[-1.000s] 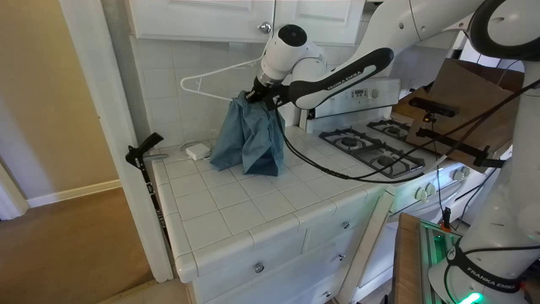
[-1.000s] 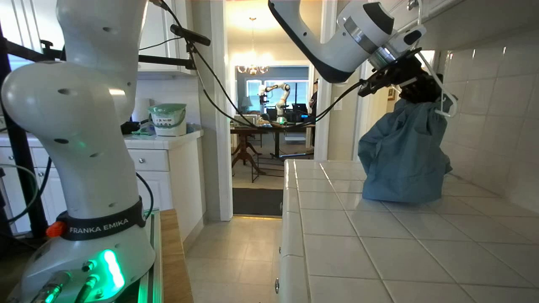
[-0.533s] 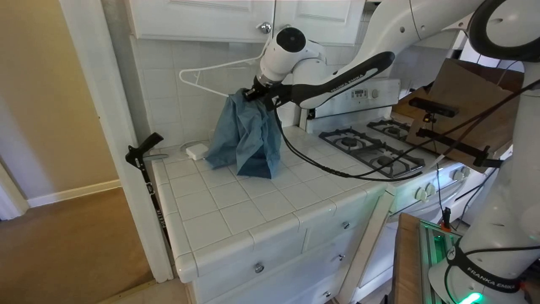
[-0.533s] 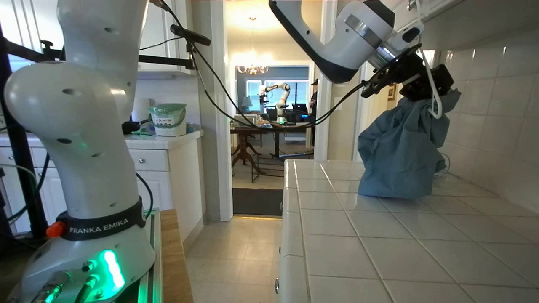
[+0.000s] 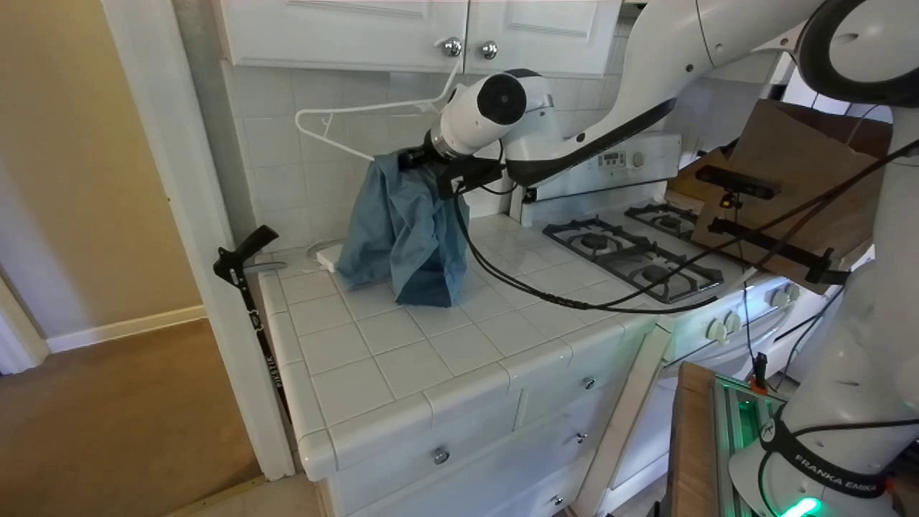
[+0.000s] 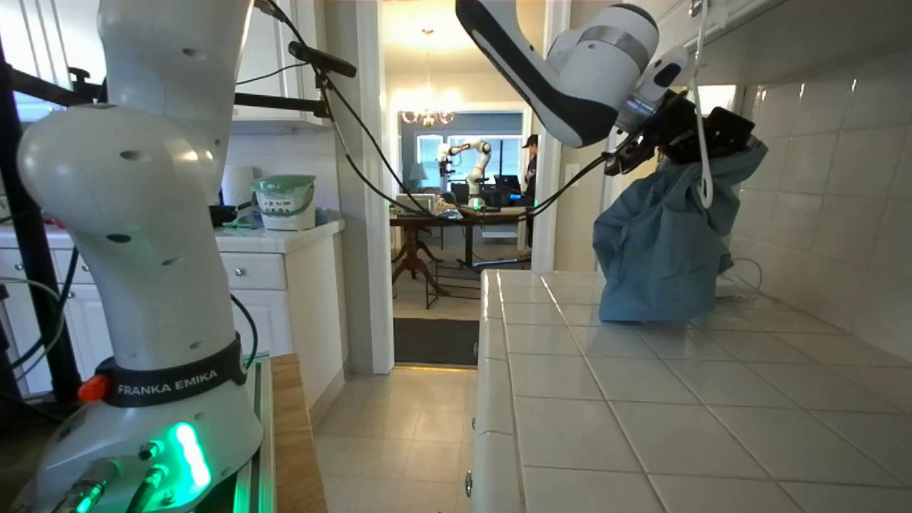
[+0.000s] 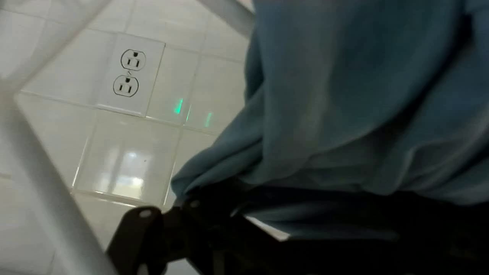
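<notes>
One blue-grey cloth (image 5: 406, 240) hangs in loose folds below the end of the robot arm (image 5: 650, 72), over a white tiled table (image 5: 402, 366). Its hem comes down to the tiles or just above them; which of the two cannot be told. The dark jaws are at the cloth's top edge, touching it, but folds and deep shadow cover their tips, so whether they grasp the fabric or stand released cannot be told. A white hanger (image 5: 359, 109) hangs from a cabinet knob (image 5: 451, 47) beside the jaws, and its lower bar runs up to the cloth; how the two are joined is hidden. In the wrist view, a wall outlet (image 7: 130, 74) shows on the tiles between the hanger and the cloth.

Partly covered by the cloth, a small white box (image 5: 328, 256) lies near the wall. A black grabber stick (image 5: 255, 316) stands at the table's end, next to a door frame. On the table's far side are a gas stove (image 5: 624, 251) and a piece of brown cardboard (image 5: 811, 154). In an exterior view, a tub with a green lid (image 6: 287, 206) sits on a separate counter, and another robot arm (image 6: 474, 167) shows through a doorway, under a lit chandelier (image 6: 427, 117).
</notes>
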Available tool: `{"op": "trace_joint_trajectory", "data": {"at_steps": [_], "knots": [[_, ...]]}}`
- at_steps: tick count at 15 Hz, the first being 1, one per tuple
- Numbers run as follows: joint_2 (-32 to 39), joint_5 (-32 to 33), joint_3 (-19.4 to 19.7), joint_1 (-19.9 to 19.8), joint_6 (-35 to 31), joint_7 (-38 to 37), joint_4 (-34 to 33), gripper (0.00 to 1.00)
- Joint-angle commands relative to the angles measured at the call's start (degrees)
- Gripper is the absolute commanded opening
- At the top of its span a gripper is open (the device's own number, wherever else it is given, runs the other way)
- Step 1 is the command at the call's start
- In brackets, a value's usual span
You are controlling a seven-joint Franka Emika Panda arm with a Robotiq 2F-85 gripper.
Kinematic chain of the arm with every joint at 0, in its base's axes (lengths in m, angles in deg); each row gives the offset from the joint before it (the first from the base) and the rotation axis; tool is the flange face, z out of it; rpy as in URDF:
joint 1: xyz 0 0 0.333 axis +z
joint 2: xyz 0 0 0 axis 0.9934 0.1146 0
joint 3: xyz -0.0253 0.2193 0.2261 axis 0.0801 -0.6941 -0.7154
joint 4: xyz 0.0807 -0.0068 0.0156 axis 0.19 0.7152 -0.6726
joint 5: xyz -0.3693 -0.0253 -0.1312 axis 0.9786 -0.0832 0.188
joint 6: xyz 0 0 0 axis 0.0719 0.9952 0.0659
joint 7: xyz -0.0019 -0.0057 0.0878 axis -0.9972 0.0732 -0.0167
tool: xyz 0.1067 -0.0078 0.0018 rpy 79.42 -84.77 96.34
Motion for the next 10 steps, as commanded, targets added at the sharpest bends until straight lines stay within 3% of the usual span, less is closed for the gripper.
{"op": "trace_joint_trajectory", "data": {"at_steps": [1, 4, 6, 10], "knots": [[-0.2, 10.2, 0.7, 1.1, -0.8, -13.9, 0.0, 1.00], [-0.4, 10.5, -0.1, 0.2, -3.2, -16.8, 1.5, 1.00], [-0.9, 4.8, -0.5, -0.6, -5.2, -12.1, 3.0, 1.00], [-1.7, 0.0, -0.5, -1.5, -7.8, -11.0, 4.1, 1.00]]}}
